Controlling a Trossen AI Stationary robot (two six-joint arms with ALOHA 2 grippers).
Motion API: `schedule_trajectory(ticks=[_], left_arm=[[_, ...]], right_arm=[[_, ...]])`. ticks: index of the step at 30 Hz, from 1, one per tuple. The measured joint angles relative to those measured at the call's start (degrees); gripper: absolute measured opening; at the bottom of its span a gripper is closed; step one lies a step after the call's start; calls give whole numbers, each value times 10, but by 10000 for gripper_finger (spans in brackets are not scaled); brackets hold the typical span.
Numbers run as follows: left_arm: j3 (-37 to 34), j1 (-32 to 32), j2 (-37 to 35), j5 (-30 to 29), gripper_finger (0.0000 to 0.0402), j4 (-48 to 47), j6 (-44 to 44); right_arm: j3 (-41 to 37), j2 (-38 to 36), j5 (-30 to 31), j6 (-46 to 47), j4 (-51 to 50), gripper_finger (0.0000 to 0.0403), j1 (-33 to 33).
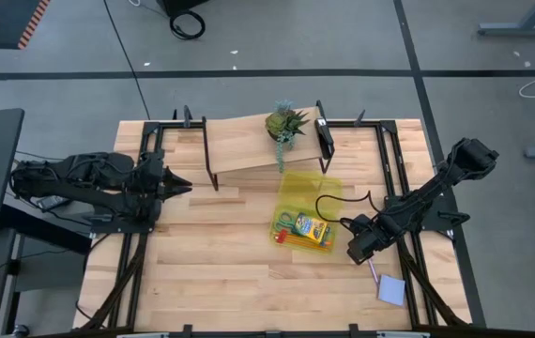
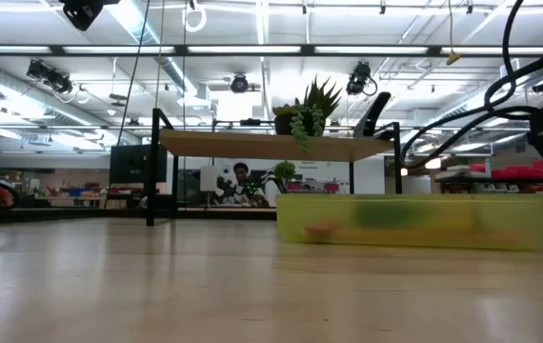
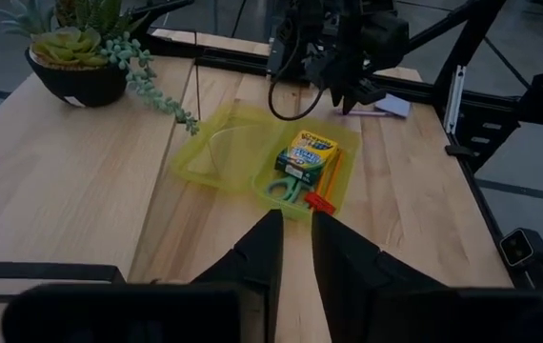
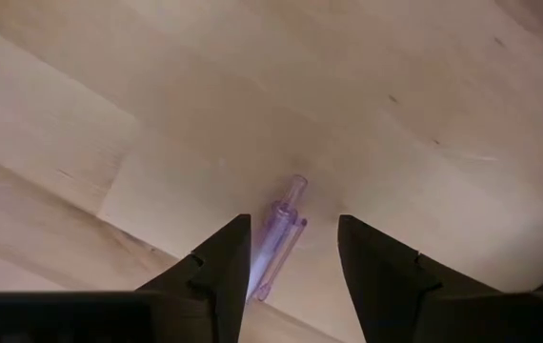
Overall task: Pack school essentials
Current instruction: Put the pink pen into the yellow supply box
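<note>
The thin pink pen (image 4: 281, 238) lies flat on the table (image 1: 221, 272), and my right gripper (image 4: 293, 250) hangs over it, open, one finger on each side without touching. In the high view the pen (image 1: 373, 272) shows just near of that gripper (image 1: 359, 248). The pale blue notepad (image 1: 391, 289) lies flat near the right front corner. The crayon box (image 1: 312, 228), green-handled scissors (image 1: 286, 223) and orange pencils (image 1: 301, 242) lie in the open translucent yellow pouch (image 1: 310, 192). My left gripper (image 1: 179, 185) waits at the left, its fingers a narrow gap apart.
A potted spiky plant (image 1: 286, 124) stands on a raised wooden shelf (image 1: 244, 145) at the far edge, with trailing stems hanging over its rim. Black frame rails (image 1: 394, 174) run along both table sides. Bare wood lies between the pouch and my left arm.
</note>
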Motion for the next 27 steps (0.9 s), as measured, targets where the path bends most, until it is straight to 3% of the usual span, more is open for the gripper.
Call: schedule_trajectory(ticks=[12, 27], left_arm=[[0, 0, 0, -11, 68, 1, -3], [0, 0, 0, -11, 68, 1, -8]], right_arm=[[2, 29, 1, 16, 13, 161, 0], [2, 39, 14, 24, 23, 82, -2]])
